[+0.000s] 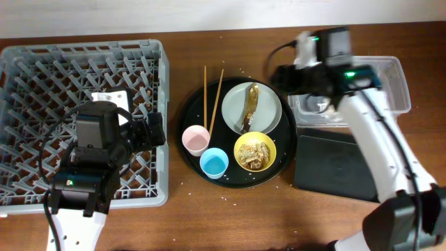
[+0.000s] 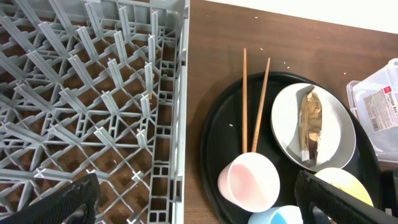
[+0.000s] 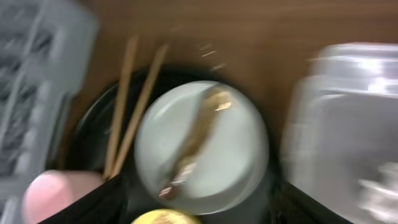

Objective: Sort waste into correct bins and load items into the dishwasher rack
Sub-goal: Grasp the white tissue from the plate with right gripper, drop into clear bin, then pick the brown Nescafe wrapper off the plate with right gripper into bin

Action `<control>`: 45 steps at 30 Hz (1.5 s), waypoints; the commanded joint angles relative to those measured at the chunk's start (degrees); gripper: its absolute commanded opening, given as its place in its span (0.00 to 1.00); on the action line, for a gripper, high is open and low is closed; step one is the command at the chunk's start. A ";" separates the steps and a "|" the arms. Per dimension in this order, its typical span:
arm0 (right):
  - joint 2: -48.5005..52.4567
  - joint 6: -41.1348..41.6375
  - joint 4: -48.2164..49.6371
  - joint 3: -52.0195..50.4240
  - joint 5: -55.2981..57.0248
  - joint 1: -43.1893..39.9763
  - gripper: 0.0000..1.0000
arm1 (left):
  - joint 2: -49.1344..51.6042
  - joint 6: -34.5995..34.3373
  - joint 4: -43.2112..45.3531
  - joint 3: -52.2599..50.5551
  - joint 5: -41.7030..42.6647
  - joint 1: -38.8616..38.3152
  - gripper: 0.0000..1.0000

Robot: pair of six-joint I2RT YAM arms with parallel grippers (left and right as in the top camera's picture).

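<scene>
Left gripper [image 2: 208, 200]: I hold it just left of the round black tray [image 1: 188, 111], fingers spread wide, nothing between them. Right gripper [image 3: 208, 208]: view blurred. It sits above the tray's rear right, fingers apart and empty.

On the tray:
- Rear right: plate [image 1: 268, 104], carrying the brown snack wrapper [image 1: 249, 108].
- Front right: yellow bowl [image 1: 239, 143], holding food scraps [image 1: 255, 155].
- Front left: pink cup [image 1: 196, 139] and blue cup [image 1: 214, 163].
- Rear left: chopsticks [image 1: 210, 97].

The dishwasher rack [image 1: 42, 70] stands left of the tray. The clear tub [image 1: 390, 84] and shallow black bin [image 1: 331, 164] stand right of it.
</scene>
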 commanded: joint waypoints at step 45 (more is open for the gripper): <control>24.39 24.26 5.38 -3.80 13.62 9.18 0.13 | 0.13 0.09 0.11 1.27 0.61 0.28 0.99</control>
